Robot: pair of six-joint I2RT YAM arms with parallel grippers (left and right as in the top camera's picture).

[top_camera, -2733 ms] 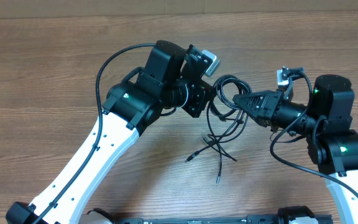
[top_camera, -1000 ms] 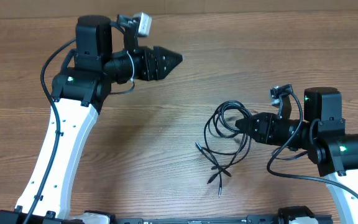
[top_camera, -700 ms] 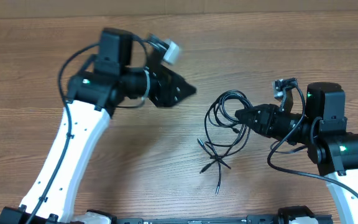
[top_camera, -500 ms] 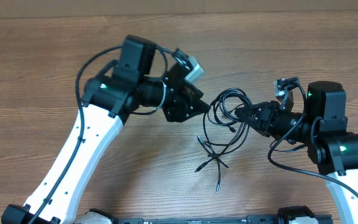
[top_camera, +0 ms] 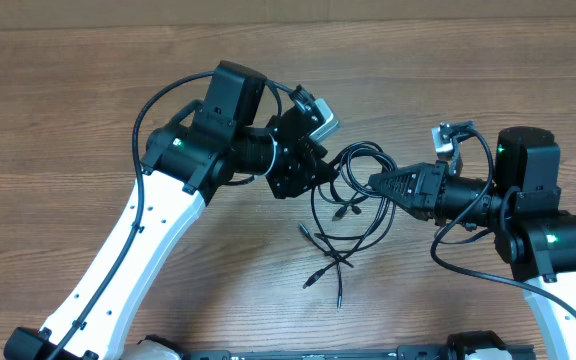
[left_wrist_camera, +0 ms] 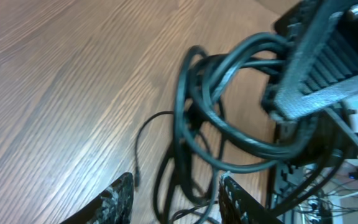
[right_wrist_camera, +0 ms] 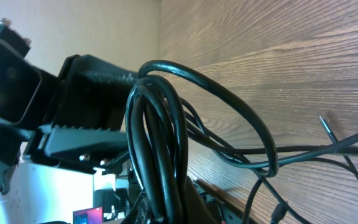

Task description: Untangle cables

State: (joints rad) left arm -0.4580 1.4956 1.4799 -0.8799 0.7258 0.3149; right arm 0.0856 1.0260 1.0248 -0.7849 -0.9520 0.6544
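Cables [top_camera: 353,200], thin black flexible cords with small plug ends: 1 bunch, mid-worktop, between the 2 arms. Upper part is a stack of overlapping loops lifted off the brown wood-grain worktop [top_camera: 88,100]. Lower part hangs down in the air above the wood, strands crossing each other on the way.

Right hand [top_camera: 376,183]: pressed together on the loops. The right wrist view shows the coil [right_wrist_camera: 160,124] rising straight out of its grip, so it is pinching the cables.

Left hand [top_camera: 318,175]: spread. In the left wrist view both fingertips [left_wrist_camera: 120,199] stand apart, with a few strands running through the gap and nothing clamped. It sits just beside the loops, facing the right hand across the bunch.

Plug ends: at least 3 hang free in the air below the loops, among them one low in the overhead view [top_camera: 338,303]. How many separate cords there are, cannot tell.

Progress, as I judge it: early.
- Done: bunch is held up on 1 side and partly fanned out.
- Left: no cord lies apart from the others. Loops are nested together and the tails cross. A single strand has to be picked out and drawn clear, then the rest in turn.
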